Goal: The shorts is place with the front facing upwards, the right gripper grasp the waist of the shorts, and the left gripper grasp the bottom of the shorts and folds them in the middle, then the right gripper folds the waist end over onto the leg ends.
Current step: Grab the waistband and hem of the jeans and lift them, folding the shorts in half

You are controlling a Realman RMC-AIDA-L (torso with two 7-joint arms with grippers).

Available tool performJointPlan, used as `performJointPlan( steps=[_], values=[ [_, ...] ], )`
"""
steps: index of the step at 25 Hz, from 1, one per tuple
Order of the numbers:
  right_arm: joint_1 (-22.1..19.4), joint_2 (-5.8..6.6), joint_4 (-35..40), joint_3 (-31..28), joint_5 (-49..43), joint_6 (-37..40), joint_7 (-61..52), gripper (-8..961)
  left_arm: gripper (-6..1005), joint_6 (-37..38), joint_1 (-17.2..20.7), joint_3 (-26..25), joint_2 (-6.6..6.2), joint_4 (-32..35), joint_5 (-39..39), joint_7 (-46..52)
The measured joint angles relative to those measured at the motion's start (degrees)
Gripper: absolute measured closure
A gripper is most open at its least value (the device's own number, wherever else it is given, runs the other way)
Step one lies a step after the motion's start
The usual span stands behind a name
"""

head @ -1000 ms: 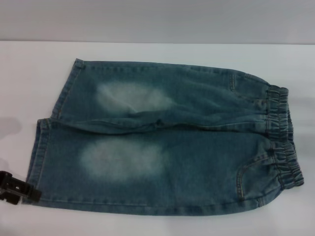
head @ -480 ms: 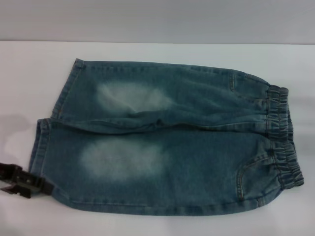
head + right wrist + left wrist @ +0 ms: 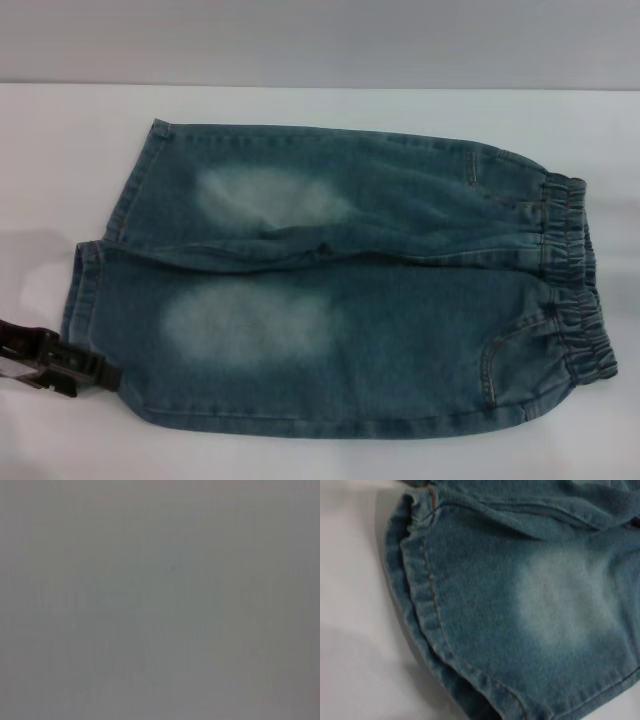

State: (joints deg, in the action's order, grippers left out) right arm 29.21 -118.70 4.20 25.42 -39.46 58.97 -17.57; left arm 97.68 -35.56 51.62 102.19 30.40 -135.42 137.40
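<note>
The left gripper [image 3: 95, 375] is at the near left corner of the shorts [image 3: 340, 290], its black fingers [image 3: 70, 362] touching the hem of the near leg; whether they are apart or closed on the cloth I cannot tell. The shorts lie flat, front up, in the middle of a white table [image 3: 40, 160]. Their long axis goes left to right: the leg ends [image 3: 95, 290] point left and the waist of the shorts [image 3: 572, 275] points right. Behind the table is a plain grey wall [image 3: 320, 40]. The right gripper is not seen. No readable writing is visible.
</note>
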Motion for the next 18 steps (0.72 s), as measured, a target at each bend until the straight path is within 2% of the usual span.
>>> performJointPlan(
  steps=[18],
  values=[
    [-0.16, 0.01, 0.01, 0.01, 0.00, 0.00, 0.00, 413, 211, -0.45, -0.44, -0.61, 0.11, 0.98, -0.03, -1.29]
  ],
)
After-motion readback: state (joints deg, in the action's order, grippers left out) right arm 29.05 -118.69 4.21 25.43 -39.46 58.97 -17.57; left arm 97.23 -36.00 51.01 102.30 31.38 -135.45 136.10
